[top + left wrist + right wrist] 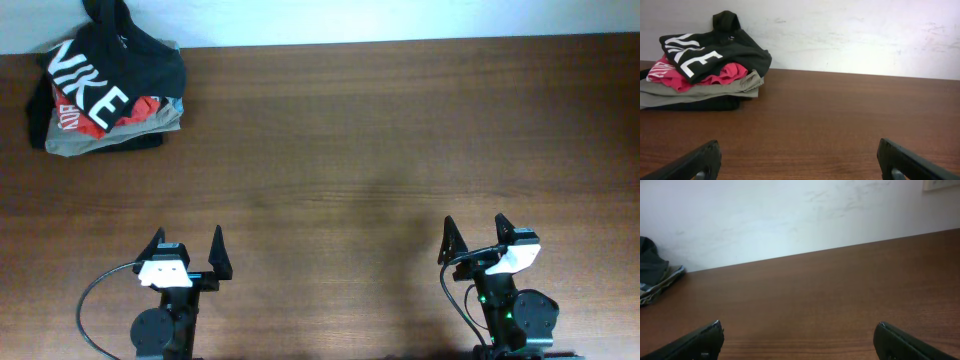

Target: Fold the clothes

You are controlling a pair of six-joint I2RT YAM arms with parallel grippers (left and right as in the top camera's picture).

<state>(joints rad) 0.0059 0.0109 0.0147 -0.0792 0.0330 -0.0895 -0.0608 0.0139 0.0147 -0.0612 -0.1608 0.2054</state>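
Brown counter, white wall; left fingers and right fingers spread, empty. Pulling the Nike shirt may drag the red shirt.

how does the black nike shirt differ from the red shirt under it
The black Nike shirt lies on top, bunched; the red shirt sits beneath it, mostly covered. The black Nike shirt's white letters are far larger than the red shirt's. Both are soft garments stacked together at the far left corner of the table.
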